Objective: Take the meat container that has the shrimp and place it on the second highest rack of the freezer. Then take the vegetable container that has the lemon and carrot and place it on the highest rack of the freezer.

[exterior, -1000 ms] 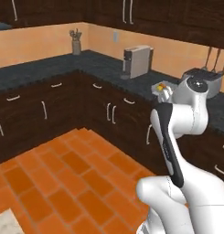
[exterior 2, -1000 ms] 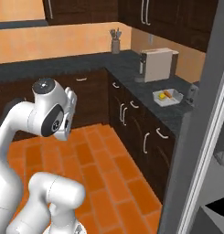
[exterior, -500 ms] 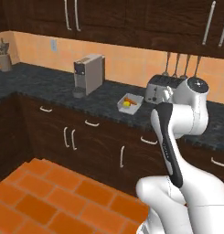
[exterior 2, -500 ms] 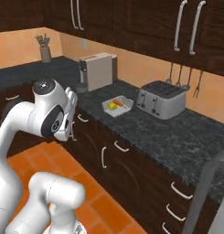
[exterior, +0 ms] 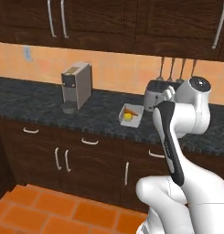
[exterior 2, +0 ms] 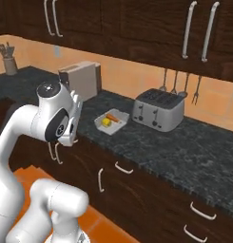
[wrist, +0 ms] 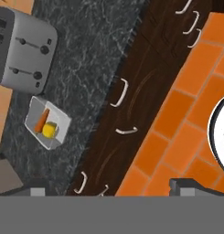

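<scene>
Vegetable container (exterior: pixel 131 115), a small white tray, sits on the dark speckled table (exterior 2: pixel 194 152) between the boxy coffee machine (exterior: pixel 77 86) and the silver toaster (exterior 2: pixel 158 109), nearer the toaster and a little forward of it, toward the table's front edge. Inside it lie the carrot (wrist: pixel 42 119) and, touching or just beside it, the lemon (wrist: pixel 49 130). Dark wooden cabinets (exterior: pixel 77 160) with pale bar handles run below the table, over an orange tiled floor (wrist: pixel 177 137).

Judging by the layout, the step in hand looks like the approach to this tray; whether the shrimp container is already dealt with cannot be told from here. The arm is folded up high, well back from the table, so nothing is within reach yet.

In the hand view the pincer (wrist: pixel 109 192) shows only two dark tips far apart at the bottom edge, so it appears wide open and holds nothing.

The next move likely calls for closing in on the table, then lowering the hand over a tray wall to grip its rim without tipping the contents.
</scene>
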Available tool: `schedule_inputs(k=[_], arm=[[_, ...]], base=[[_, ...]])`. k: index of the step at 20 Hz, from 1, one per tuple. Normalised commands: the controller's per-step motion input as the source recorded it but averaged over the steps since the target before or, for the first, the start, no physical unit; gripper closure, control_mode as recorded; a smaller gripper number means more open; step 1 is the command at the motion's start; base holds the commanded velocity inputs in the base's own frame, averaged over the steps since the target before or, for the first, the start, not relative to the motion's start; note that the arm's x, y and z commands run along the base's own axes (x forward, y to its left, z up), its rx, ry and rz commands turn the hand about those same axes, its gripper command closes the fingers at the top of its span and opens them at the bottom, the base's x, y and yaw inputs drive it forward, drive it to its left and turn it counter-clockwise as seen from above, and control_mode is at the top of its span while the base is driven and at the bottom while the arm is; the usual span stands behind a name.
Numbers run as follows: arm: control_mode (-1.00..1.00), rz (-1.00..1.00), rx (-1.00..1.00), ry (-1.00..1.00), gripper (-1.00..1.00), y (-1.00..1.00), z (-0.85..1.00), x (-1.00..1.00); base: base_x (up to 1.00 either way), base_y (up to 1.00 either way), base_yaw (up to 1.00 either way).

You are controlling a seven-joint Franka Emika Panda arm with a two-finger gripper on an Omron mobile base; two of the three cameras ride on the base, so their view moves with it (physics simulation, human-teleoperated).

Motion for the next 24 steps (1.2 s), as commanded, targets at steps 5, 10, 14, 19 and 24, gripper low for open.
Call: schedule_inputs(k=[5,10,14,19,24], arm=[[1.00,0.00,0.00,0.00,-1.00,0.00,0.00,0.00],[1.00,0.00,0.00,0.00,-1.00,0.00,0.00,0.00],[1.00,0.00,0.00,0.00,-1.00,0.00,0.00,0.00],[1.00,0.00,0.00,0.00,-1.00,0.00,0.00,0.00],[1.00,0.00,0.00,0.00,-1.00,0.00,0.00,0.00]], base=[[0.50,0.29,-0.34],[0.88,0.38,-0.34],[0.62,0.44,-0.30],[0.34,0.33,-0.30],[0.13,0.29,-0.29]])
